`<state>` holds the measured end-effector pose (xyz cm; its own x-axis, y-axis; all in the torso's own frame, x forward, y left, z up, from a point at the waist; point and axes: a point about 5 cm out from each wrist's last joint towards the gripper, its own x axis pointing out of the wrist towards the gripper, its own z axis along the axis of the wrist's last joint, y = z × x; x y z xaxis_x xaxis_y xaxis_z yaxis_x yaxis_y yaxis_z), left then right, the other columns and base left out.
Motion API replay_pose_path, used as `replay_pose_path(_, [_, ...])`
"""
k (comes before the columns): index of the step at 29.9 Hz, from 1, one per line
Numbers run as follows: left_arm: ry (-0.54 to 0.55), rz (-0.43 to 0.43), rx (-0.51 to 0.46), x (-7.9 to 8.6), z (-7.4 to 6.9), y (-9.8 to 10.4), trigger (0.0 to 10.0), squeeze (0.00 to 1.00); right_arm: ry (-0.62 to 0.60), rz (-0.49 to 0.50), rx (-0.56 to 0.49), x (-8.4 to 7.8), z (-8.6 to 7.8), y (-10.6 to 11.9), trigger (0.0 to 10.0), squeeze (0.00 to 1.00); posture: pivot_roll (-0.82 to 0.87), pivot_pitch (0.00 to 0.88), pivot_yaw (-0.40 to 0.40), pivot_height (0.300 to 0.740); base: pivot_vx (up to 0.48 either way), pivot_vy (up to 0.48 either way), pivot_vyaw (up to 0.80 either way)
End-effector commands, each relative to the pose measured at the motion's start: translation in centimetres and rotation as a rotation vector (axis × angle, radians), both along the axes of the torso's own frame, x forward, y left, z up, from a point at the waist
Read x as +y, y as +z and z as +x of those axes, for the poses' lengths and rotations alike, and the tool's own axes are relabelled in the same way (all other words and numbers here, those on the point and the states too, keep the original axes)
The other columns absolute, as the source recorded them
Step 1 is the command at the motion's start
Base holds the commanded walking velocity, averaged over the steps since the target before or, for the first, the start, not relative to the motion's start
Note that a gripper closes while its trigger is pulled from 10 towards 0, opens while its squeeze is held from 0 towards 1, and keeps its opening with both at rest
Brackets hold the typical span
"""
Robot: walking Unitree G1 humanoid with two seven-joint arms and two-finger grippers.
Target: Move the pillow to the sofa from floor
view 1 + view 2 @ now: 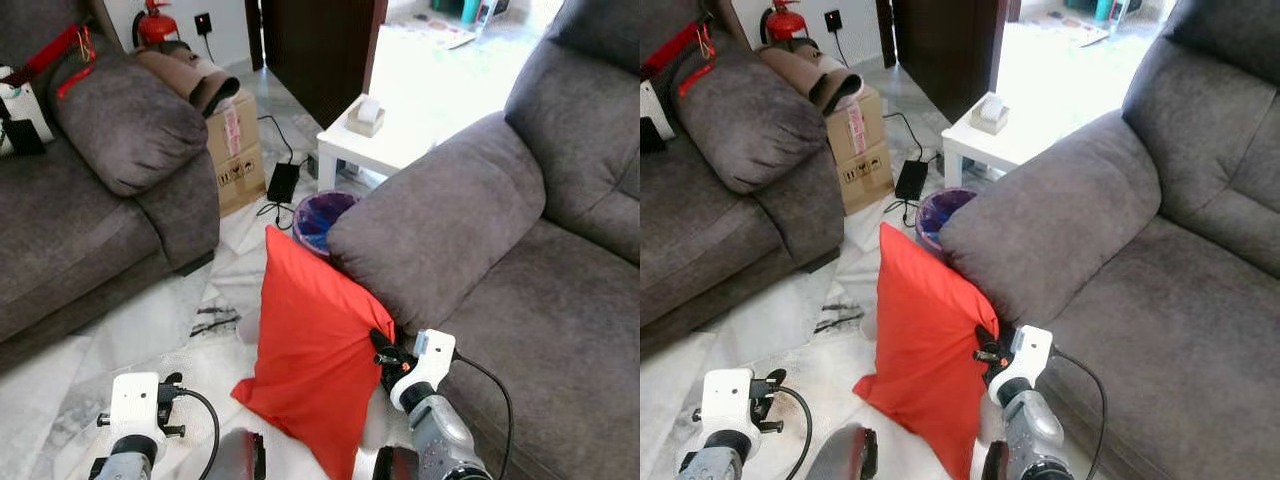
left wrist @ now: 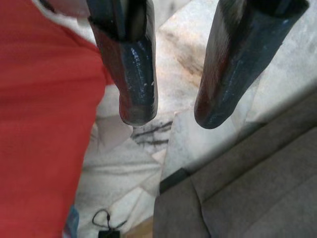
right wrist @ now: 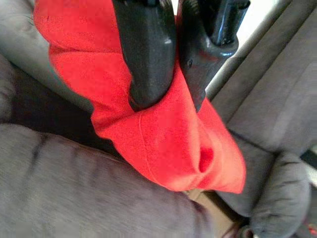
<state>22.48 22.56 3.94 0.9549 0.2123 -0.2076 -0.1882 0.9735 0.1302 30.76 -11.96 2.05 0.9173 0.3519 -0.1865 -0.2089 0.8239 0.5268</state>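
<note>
Right gripper pinching the pillow at the sofa's armrest

The right gripper (image 3: 166, 101) is closing its two black fingers tight on a corner of the red pillow (image 1: 310, 350), which is hanging clear of the marble floor (image 1: 170, 330), in front of the armrest of the grey sofa (image 1: 520, 330). The left gripper (image 2: 171, 111) is hanging beside it, fingers parted and holding nothing. The grasp looks made; lifting it onto the seat cushion is probably left
</note>
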Motion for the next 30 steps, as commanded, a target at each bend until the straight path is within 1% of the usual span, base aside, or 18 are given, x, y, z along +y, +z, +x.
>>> replay_pose_path(1, [0.013,0.0,0.01,0.5,-0.2,-0.3,10.0,0.0,0.018,-0.005,-0.082,-0.5,0.8,1.4,10.0,0.0,0.19,0.089,-0.029,0.702,0.0,0.0,0.0])
replay_pose_path(4, [-0.005,-0.004,0.003,0.4,0.2,-0.2,10.0,0.0,0.1,0.007,-0.105,0.2,0.9,1.7,10.0,0.0,0.19,0.087,-0.03,0.717,0.0,0.0,0.0])
replay_pose_path(5, [-0.005,-0.004,0.003,0.4,0.2,-0.2,10.0,0.0,0.1,0.007,-0.105,0.2,0.9,1.7,10.0,0.0,0.19,0.087,-0.03,0.717,0.0,0.0,0.0])
replay_pose_path(7, [-0.03,-0.008,-0.004,0.4,0.6,0.1,10.0,0.0,0.179,0.0,-0.117,0.6,0.7,1.7,10.0,0.0,0.18,0.08,-0.03,0.732,0.0,0.0,0.0])
replay_pose_path(8, [-0.03,-0.008,-0.004,0.4,0.6,0.1,10.0,0.0,0.179,0.0,-0.117,0.6,0.7,1.7,10.0,0.0,0.18,0.08,-0.03,0.732,0.0,0.0,0.0])
replay_pose_path(11, [-0.086,0.004,0.004,0.4,1.0,0.3,10.0,0.0,0.279,-0.024,-0.12,0.3,0.2,1.4,10.0,0.0,0.18,0.071,-0.028,0.74,0.0,0.0,0.0])
replay_pose_path(13, [-0.125,0.027,0.02,1.2,1.2,0.6,10.0,0.0,0.372,-0.078,-0.122,-0.2,-0.3,1.1,10.0,0.0,0.17,0.066,-0.025,0.74,0.0,0.0,0.0])
replay_pose_path(14, [-0.125,0.027,0.02,1.2,1.2,0.6,10.0,0.0,0.372,-0.078,-0.122,-0.2,-0.3,1.1,10.0,0.0,0.17,0.066,-0.025,0.74,0.0,0.0,0.0])
replay_pose_path(17, [-0.16,0.045,0.024,2.0,1.6,1.2,10.0,0.0,0.458,-0.146,-0.132,-1.0,-0.7,1.0,10.0,0.0,0.17,0.062,-0.02,0.74,0.0,0.0,0.0])
replay_pose_path(20, [-0.294,0.061,0.06,1.9,1.8,1.7,10.0,0.0,0.557,-0.205,-0.159,-1.7,-1.1,1.3,10.0,0.0,0.15,0.05,-0.012,0.74,0.0,0.0,0.0])
replay_pose_path(21, [-0.352,0.069,0.078,1.7,1.7,1.7,10.0,0.0,0.591,-0.219,-0.168,-1.8,-1.2,1.4,10.0,0.0,0.15,0.048,-0.01,0.74,0.0,0.0,0.0])
replay_pose_path(22, [-0.436,0.082,0.104,1.5,1.7,1.8,10.0,0.0,0.65,-0.244,-0.177,-2.1,-1.5,1.5,10.0,0.0,0.14,0.044,-0.006,0.74,0.0,0.0,0.0])
replay_pose_path(24, [-0.503,0.083,0.128,1.3,1.7,1.8,10.0,0.0,0.7,-0.272,-0.175,-2.2,-1.8,1.5,10.0,0.0,0.14,0.036,-0.001,0.74,0.0,0.0,0.0])
replay_pose_path(26, [-0.576,0.092,0.159,1.2,1.6,1.8,10.0,0.0,0.777,-0.304,-0.181,-2.2,-2.3,1.5,10.0,0.0,0.13,0.033,0.001,0.74,0.0,0.0,0.0])
replay_pose_path(27, [-0.599,0.085,0.165,1.1,1.6,1.9,10.0,0.19,0.822,-0.313,-0.187,-2.2,-2.6,1.5,10.0,0.0,0.13,0.033,0.001,0.74,0.0,0.0,0.0])
replay_pose_path(28, [-0.62,0.08,0.167,1.1,1.7,2.1,10.0,0.64,0.87,-0.321,-0.193,-2.2,-2.9,1.5,10.0,0.0,0.13,0.025,0.003,0.74,0.0,0.0,0.0])
replay_pose_path(29, [-0.683,0.062,0.178,0.8,1.6,2.3,10.0,1.0,0.945,-0.332,-0.201,-2.2,-3.4,1.8,10.0,0.0,0.13,0.02,0.003,0.74,0.0,0.0,0.0])
replay_pose_path(30, [-0.709,0.056,0.187,0.7,1.6,2.3,10.0,1.0,0.966,-0.334,-0.204,-2.2,-3.5,1.9,10.0,0.0,0.13,0.02,0.003,0.74,0.0,0.0,0.0])
